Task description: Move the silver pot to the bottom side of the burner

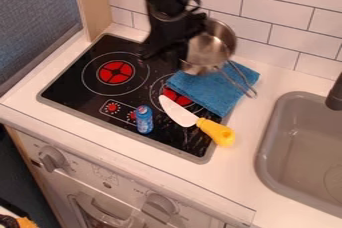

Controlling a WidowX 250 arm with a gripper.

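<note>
One fixed camera looks down at a slant over stove (73,89) and sink (264,172).

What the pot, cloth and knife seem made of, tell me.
Pot: probably polished stainless steel, judging by its silvery reflections.
Cloth: matte fabric, perhaps towelling, from its soft, folded look.
Knife: likely smooth plastic; yellow handle, pale blade lacking metallic glint.

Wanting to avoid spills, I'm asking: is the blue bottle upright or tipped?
Upright: the blue bottle stands on the stove, its cap uppermost.
</note>
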